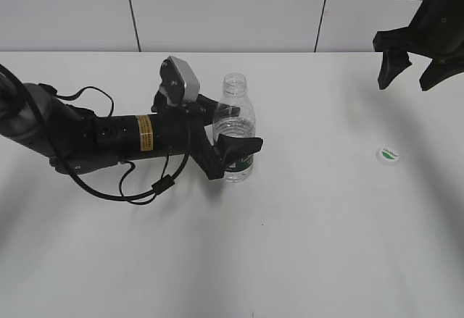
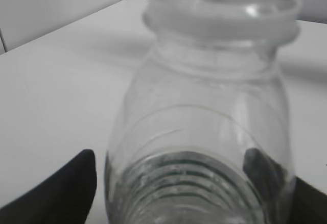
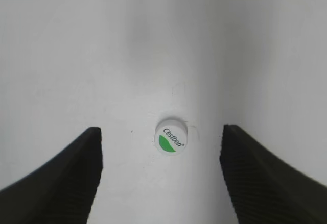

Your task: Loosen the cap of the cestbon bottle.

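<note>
The clear cestbon bottle [image 1: 235, 126] stands upright on the white table, its mouth open with no cap on it. My left gripper [image 1: 233, 145] is open around the bottle's lower body at the green label; in the left wrist view the bottle [image 2: 204, 132] fills the frame between the two fingers. The white cap [image 1: 389, 156] with its green mark lies flat on the table to the right. My right gripper [image 1: 413, 72] hangs open and empty high above it; the right wrist view shows the cap [image 3: 170, 140] on the table between the spread fingers [image 3: 161, 183], far below them.
The white table [image 1: 290, 245] stretches around the bottle and cap. A pale panelled wall [image 1: 232, 6] runs along its far edge. The left arm with its black cable [image 1: 123, 187] lies low over the table's left side.
</note>
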Robot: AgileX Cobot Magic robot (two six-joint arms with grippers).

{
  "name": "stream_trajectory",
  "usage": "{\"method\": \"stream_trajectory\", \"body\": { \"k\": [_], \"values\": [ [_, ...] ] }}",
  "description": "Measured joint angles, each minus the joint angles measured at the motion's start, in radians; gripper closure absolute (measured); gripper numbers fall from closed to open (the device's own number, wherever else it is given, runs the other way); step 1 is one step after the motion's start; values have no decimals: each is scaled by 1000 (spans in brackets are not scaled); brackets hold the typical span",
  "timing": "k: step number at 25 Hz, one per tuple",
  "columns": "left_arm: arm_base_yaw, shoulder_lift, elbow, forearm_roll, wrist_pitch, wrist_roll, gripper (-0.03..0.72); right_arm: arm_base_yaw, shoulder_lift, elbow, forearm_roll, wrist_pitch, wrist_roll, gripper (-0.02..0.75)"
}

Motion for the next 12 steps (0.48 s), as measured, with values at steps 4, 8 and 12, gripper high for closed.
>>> {"method": "stream_trajectory", "body": {
  "k": [4, 8, 12],
  "values": [
    [0, -10, 2, -5, 10, 0, 163, 0, 0, -5, -1, 1, 0, 186],
    [0, -69, 5, -5, 16, 0, 163, 0, 0, -6, -1, 3, 0, 186],
    [0, -129, 6, 0, 27, -8, 160, 0, 0, -6, -1, 4, -2, 186]
  ]
}}
